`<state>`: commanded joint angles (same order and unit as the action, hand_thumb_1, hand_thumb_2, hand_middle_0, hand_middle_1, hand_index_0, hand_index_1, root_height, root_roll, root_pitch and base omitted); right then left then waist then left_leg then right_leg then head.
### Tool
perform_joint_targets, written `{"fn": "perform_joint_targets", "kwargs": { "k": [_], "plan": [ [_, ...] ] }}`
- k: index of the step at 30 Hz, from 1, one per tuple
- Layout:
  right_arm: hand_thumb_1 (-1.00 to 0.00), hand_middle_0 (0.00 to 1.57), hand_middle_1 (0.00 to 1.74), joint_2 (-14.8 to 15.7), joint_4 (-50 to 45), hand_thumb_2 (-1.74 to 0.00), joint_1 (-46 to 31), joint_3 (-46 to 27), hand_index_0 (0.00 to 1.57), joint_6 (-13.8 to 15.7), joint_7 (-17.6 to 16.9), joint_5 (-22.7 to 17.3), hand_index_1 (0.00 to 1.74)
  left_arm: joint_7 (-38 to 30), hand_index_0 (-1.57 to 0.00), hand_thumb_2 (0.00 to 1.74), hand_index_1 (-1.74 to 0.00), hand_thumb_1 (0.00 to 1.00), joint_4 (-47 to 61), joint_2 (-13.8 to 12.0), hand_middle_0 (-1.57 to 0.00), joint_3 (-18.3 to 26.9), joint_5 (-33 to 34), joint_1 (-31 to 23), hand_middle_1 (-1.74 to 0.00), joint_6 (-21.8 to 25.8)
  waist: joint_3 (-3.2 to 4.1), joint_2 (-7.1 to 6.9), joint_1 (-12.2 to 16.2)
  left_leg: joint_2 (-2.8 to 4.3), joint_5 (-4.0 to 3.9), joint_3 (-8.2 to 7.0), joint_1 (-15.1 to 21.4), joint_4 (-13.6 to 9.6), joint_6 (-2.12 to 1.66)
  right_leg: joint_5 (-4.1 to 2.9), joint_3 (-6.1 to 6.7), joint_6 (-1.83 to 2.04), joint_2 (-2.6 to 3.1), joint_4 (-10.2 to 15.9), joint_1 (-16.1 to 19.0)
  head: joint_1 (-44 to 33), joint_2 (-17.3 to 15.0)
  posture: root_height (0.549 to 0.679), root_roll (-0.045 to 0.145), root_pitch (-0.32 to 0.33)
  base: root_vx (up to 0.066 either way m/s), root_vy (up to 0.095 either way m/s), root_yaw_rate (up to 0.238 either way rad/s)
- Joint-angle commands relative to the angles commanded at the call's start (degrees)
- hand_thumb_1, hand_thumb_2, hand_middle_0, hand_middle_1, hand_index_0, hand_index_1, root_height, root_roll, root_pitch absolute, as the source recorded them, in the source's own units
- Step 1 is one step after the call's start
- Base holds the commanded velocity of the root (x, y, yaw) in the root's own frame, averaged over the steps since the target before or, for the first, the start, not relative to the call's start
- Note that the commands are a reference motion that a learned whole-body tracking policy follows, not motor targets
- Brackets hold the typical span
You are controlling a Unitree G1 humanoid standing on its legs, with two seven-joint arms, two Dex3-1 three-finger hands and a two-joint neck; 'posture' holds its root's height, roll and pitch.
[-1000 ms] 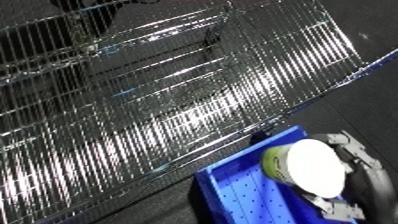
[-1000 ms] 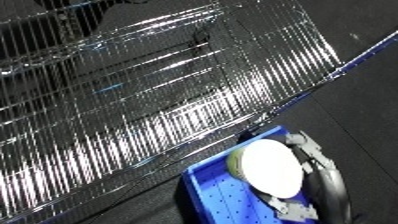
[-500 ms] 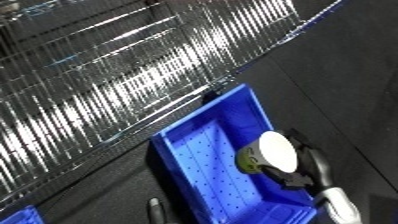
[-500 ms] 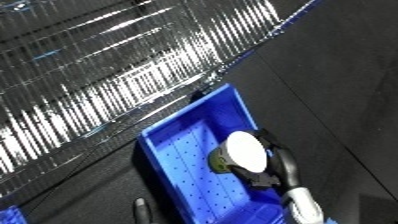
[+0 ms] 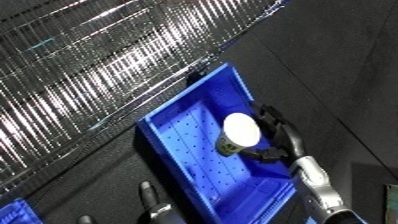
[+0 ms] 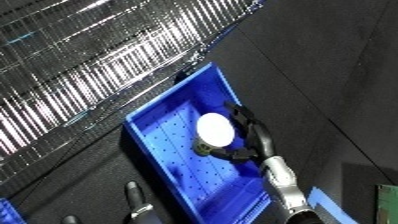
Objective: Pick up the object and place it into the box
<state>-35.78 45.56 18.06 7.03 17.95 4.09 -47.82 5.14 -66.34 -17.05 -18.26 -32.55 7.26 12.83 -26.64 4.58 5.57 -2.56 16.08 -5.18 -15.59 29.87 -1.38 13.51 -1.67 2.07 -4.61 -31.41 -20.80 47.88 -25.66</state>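
Observation:
A pale cup-like object with a white round top is over the inside of the blue bin, near its right wall. My right hand reaches in from the lower right, and its fingers are opening away from the object. Whether the object rests on the bin floor I cannot tell. Only the tips of two grey fingers of my left hand poke in at the bottom edge, and they look straight.
A wire-mesh rack fills the upper left, its edge running close along the bin's left side. Dark floor lies to the right of the bin. A blue corner shows at the bottom left.
The camera has swung, so the bin now sits mid-picture. My right hand has carried the object from the bin's edge to over its inside.

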Motion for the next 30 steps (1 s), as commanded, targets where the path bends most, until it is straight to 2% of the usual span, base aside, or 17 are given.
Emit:
{"fn": "perform_joint_targets", "kwargs": {
  "k": [9,15,19,24,27,30],
  "plan": [
    [0.0,0.0,0.0,0.38,-2.11,0.0,-0.04,1.39,0.0,-0.95,0.08,3.35,0.0,-0.17,0.0,0.0,0.0,0.0,0.46,-0.27,0.0,0.14,0.03,0.21,0.0,-0.65,-0.15,-0.82,-0.48,0.11,-0.5,0.61,-0.57,0.07,-0.05,-0.03,-0.28,0.01,0.37,-0.29,-0.15,-4.0,-0.39,0.658,0.081,0.029,-0.011,-0.005,0.026],
    [0.0,0.0,0.0,0.8,-4.63,0.0,0.38,3.21,0.0,-2.69,1.79,5.11,0.0,-0.27,0.0,0.0,0.0,0.0,0.5,-1.23,0.0,0.65,0.41,0.78,0.0,-1.57,-0.15,-1.97,-1.19,0.33,-0.72,1.31,-1.25,0.5,-0.04,0.52,-0.55,-0.14,0.67,-1.37,-0.28,-10.77,-0.97,0.657,0.078,0.026,-0.013,-0.03,0.066],
    [0.0,0.0,0.0,1.72,-6.29,0.0,0.64,4.72,0.0,-4.43,2.91,6.06,0.0,-0.36,0.0,0.0,0.0,0.0,0.53,-2.19,0.0,1.01,1.04,1.59,0.0,-2.48,-0.16,-3.09,-1.92,0.51,-0.64,1.7,-1.71,1.18,0.11,1.0,-0.92,-0.3,0.81,-2.23,-0.18,-19.2,-0.77,0.656,0.075,0.022,-0.006,-0.061,0.099],
    [0.0,0.0,0.0,2.23,-8.84,0.0,1.45,6.77,0.0,-6.31,3.96,9.65,0.0,-0.46,0.0,0.0,0.0,0.0,0.58,-2.91,0.0,1.24,2.07,2.58,0.0,-3.71,0.06,-3.87,-2.79,0.58,-0.67,2.15,-2.32,1.96,0.12,1.41,-1.54,-0.4,0.77,-2.93,-0.11,-30.49,0.1,0.655,0.072,0.019,0.011,-0.045,0.124],
    [0.0,0.0,0.0,2.63,-10.72,0.0,2.06,8.37,0.0,-8.58,3.63,11.99,0.0,-0.51,0.0,0.0,0.0,0.0,0.69,-3.4,0.0,1.34,2.6,3.34,0.0,-4.62,0.23,-4.12,-3.3,0.61,-1.05,2.49,-2.75,2.03,0.0,1.54,-1.92,-0.35,0.69,-2.99,-0.2,-40.21,1.67,0.655,0.07,0.021,0.012,-0.043,0.135],
    [0.0,0.0,0.0,3.23,-11.38,0.0,2.78,10.1,0.0,-11.46,3.04,13.55,0.0,-0.26,0.0,0.0,0.0,0.0,0.57,-3.95,0.0,1.4,3.15,4.17,0.0,-5.19,0.39,-4.21,-4.05,0.73,-1.77,2.96,-3.1,1.62,-0.13,1.73,-2.34,-0.2,0.59,-3.16,-0.33,-47.01,2.72,0.654,0.067,0.024,0.011,-0.047,0.154]
  ]
}}
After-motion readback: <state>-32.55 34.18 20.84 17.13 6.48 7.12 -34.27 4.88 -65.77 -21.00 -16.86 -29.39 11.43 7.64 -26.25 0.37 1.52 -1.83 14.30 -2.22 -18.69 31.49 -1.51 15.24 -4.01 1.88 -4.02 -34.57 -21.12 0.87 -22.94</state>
